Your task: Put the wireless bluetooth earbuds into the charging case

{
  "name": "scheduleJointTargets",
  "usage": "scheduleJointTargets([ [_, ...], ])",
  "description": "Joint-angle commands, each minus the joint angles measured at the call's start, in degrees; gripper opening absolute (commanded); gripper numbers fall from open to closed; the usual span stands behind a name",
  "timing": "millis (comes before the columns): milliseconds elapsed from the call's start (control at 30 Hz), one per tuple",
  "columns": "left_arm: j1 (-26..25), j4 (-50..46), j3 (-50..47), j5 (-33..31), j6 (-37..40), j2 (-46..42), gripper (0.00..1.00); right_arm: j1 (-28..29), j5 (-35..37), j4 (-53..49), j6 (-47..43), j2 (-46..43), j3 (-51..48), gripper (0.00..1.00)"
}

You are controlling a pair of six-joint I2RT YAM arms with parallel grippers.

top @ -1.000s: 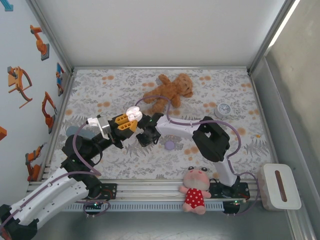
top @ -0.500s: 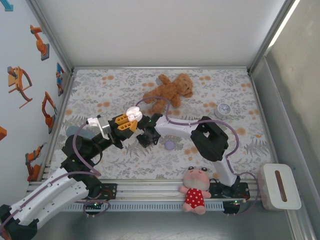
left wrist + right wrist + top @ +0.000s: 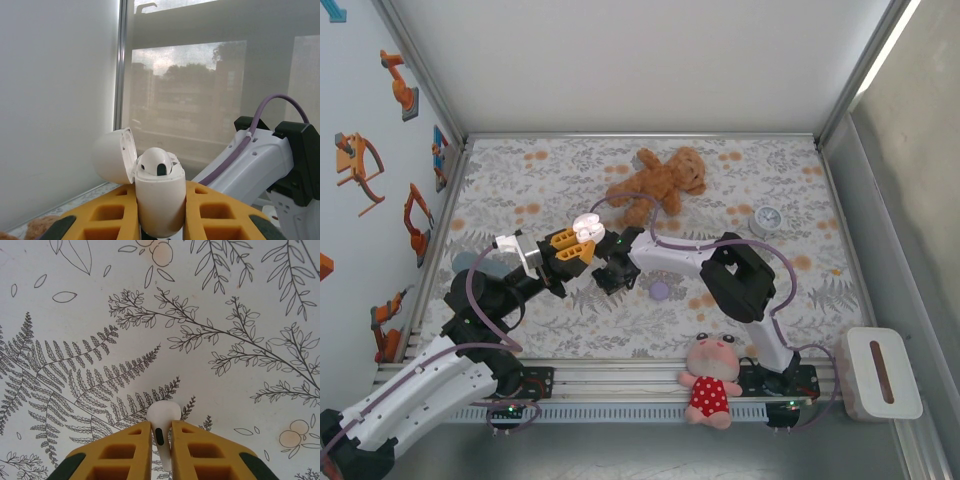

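My left gripper [image 3: 160,212] is shut on a white charging case [image 3: 160,200], held upright above the table. Its lid [image 3: 114,156] is flipped open to the left, and one white earbud [image 3: 156,162] sits in it. From above, the case [image 3: 585,228] shows at the tip of the left gripper [image 3: 578,243]. My right gripper [image 3: 161,432] points down at the leaf-patterned cloth, its yellow fingers [image 3: 130,445] still part open around the stem of a second white earbud [image 3: 163,416], whose head pokes out past the tips. The right gripper [image 3: 604,272] is just right of and below the case.
A brown teddy bear [image 3: 658,183] lies behind the grippers. A small purple round piece [image 3: 660,290] lies on the cloth beside the right arm. A small round clock [image 3: 766,219] sits at the right, a pink doll [image 3: 712,380] at the front rail, and a white box [image 3: 880,372] off the table's right.
The right arm's elbow has shifted slightly left. The left arm and the case have stayed where they were.
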Motion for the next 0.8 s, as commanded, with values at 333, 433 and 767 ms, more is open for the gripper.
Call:
scheduleJointTargets([
  [333,0.0,0.2,0.8,-0.3,0.6,-1.2,0.07,-0.2,1.8,-0.5,0.1,-3.5,-1.5,0.11],
  [433,0.0,0.1,0.8,-0.5,0.7,-1.4,0.07,-0.1,2.1,0.3,0.2,-4.6,-2.5,0.10],
  [767,0.0,-1.0,-0.1,-2.8,0.8,-3.4,0.07,-1.7,2.3,7.4,3.0,-13.6,-10.2,0.10],
])
